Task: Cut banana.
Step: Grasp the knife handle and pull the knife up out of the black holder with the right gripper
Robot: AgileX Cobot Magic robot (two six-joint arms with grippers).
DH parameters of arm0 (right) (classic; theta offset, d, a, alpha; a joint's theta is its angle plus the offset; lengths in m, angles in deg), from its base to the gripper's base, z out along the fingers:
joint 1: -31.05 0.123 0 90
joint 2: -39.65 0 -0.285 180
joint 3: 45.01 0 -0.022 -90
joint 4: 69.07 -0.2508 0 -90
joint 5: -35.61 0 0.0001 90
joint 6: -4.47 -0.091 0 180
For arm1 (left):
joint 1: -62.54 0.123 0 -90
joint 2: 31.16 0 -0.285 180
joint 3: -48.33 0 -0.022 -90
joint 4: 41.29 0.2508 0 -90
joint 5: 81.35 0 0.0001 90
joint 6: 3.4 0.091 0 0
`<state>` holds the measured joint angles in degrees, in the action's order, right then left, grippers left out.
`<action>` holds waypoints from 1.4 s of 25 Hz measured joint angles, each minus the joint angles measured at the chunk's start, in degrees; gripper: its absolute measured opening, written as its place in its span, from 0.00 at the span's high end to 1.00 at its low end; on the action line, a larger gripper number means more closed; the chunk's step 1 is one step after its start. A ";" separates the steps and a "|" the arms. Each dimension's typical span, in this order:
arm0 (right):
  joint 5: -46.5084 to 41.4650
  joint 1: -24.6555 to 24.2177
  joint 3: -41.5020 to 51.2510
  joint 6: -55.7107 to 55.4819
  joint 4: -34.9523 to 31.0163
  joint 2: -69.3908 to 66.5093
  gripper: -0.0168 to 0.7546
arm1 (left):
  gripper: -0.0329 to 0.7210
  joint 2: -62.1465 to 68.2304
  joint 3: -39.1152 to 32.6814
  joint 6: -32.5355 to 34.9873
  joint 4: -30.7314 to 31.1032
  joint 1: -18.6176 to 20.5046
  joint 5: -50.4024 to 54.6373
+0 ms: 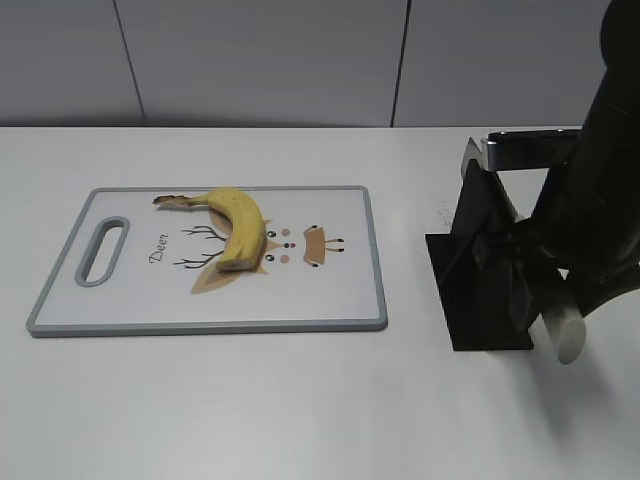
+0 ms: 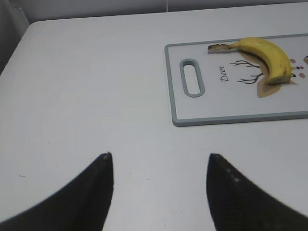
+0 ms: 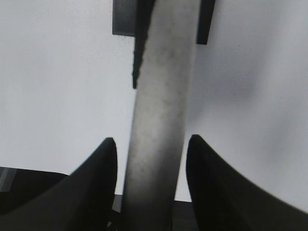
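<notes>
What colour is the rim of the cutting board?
Grey, framing the white cutting board; the exterior view shows it best.

Exterior camera looks down at a slant; left wrist view shares its cutting board (image 1: 210,260), seen upper right.

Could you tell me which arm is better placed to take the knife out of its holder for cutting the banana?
The right. Its gripper already straddles the pale knife handle at the black holder. The left gripper hangs open over bare table, left of the cutting board and banana.
</notes>
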<state>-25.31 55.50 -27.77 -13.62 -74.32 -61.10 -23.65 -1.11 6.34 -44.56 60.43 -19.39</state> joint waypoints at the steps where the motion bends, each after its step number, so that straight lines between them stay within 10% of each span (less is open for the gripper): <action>1: 0.00 0.00 0.00 -0.11 -0.05 0.00 0.50 | 0.18 0.00 0.00 0.00 0.00 0.00 0.00; 7: -0.16 0.00 0.00 -1.99 -0.39 -0.07 0.76 | 0.18 0.00 0.00 0.00 0.00 0.00 0.00; 35: -0.27 -0.11 -0.83 -6.26 -1.02 9.82 0.76 | 0.18 0.00 0.00 0.00 -0.04 0.00 -0.01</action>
<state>-25.59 55.38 -28.61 -19.87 -75.34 -51.27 -23.65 -1.11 6.34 -44.60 60.43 -19.40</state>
